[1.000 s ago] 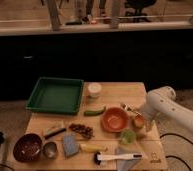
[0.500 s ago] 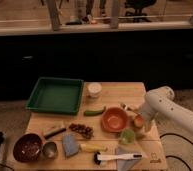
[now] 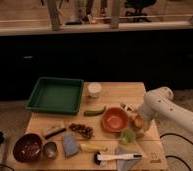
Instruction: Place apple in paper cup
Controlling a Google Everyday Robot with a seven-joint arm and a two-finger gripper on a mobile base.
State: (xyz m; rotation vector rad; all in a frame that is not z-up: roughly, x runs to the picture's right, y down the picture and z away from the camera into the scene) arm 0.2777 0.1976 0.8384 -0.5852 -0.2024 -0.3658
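One wooden table [image 3: 115, 92] holds everything. The robot's white arm [image 3: 162, 107] comes in from four o'clock. A green tray [image 3: 55, 95] lies at the table's ten o'clock corner and an orange bowl [image 3: 114, 120] sits near the middle. The paper cup [image 3: 94, 89] stands upright just beside the tray's right edge. The apple [image 3: 137, 123] lies just beside the bowl, at its three o'clock, with the gripper [image 3: 141, 118] right at it. Whether the gripper has closed on the fruit cannot be told. From the apple, the cup lies well apart at ten o'clock, past the bowl's far rim.

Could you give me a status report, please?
Gripper at the apple, right of the orange bowl. Paper cup upright beside green tray. Bowl sits between apple and cup.
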